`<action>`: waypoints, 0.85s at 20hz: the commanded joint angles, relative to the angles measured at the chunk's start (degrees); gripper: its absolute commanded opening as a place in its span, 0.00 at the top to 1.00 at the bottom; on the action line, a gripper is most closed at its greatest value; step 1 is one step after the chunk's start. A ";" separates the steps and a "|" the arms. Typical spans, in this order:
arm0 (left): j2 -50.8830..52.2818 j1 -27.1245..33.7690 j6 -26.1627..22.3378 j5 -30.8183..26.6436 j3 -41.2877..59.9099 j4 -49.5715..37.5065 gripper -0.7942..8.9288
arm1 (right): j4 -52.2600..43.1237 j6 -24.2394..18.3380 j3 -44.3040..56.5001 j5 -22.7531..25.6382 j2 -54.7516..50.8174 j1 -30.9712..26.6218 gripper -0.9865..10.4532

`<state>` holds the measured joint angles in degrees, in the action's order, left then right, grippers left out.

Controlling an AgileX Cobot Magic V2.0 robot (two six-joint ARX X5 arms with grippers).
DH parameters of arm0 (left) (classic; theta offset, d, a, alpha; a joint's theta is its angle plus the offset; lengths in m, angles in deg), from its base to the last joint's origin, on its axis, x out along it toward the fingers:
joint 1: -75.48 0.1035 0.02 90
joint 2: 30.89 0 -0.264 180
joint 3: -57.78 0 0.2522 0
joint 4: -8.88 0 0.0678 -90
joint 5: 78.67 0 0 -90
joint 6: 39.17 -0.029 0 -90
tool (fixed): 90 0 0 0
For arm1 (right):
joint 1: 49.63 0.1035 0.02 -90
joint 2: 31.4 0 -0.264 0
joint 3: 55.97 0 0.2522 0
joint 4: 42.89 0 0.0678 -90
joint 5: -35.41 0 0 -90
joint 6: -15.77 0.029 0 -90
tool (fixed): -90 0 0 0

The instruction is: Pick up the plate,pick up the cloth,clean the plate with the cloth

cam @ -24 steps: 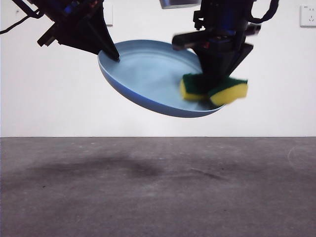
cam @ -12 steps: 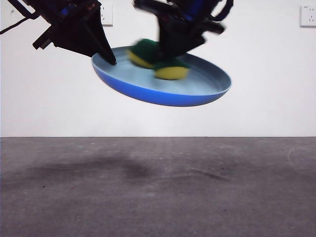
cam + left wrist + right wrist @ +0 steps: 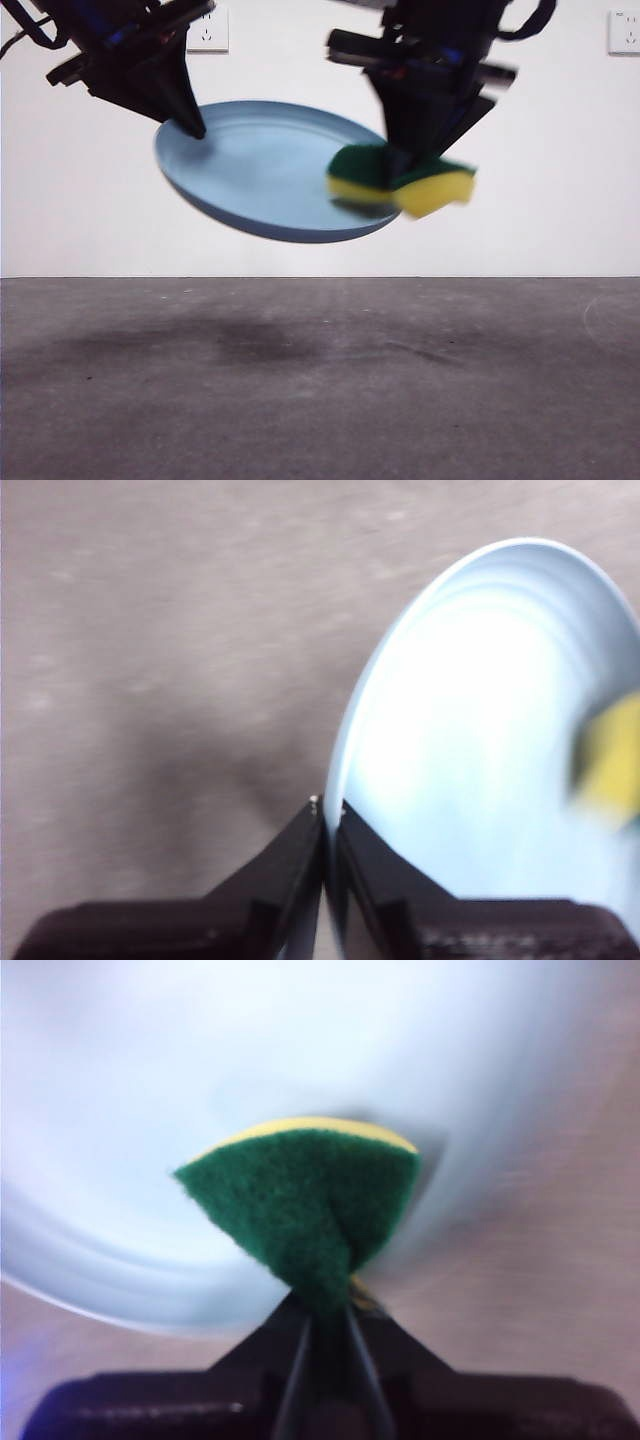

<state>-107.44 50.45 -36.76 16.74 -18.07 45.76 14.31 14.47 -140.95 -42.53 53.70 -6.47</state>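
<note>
The light-blue plate (image 3: 265,170) hangs tilted in the air, its hollow face turned toward the front view. My left gripper (image 3: 190,125) is shut on its upper left rim; the left wrist view shows the jaws (image 3: 326,815) pinching the plate's edge (image 3: 470,730). My right gripper (image 3: 405,165) is shut on the cloth, a yellow sponge with a green scouring layer (image 3: 400,180). The sponge lies against the plate's lower right rim. In the right wrist view the sponge's green face (image 3: 305,1205) is squeezed between the jaws (image 3: 325,1310) over the plate (image 3: 150,1090).
The grey table (image 3: 320,380) lies well below both grippers. A white wall stands behind with sockets at the top left (image 3: 207,30) and top right (image 3: 625,32).
The right gripper swept the sponge from the plate's upper middle back down to its lower right rim. The left gripper moved the plate a little left and tilted its face more toward the front.
</note>
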 commanded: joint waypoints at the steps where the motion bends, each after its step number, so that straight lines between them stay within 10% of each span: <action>1: -2.93 1.18 -2.60 -0.92 -0.22 -0.09 0.93 | -1.53 1.55 0.48 3.26 -3.80 -0.02 0.93; 17: -25.07 6.32 -2.69 -7.30 -0.22 -4.85 0.92 | -0.98 1.92 0.48 3.43 -21.97 -0.04 0.93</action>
<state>-131.55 56.30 -38.46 11.45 -18.35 40.93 13.35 15.60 -140.87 -39.34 31.56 -6.56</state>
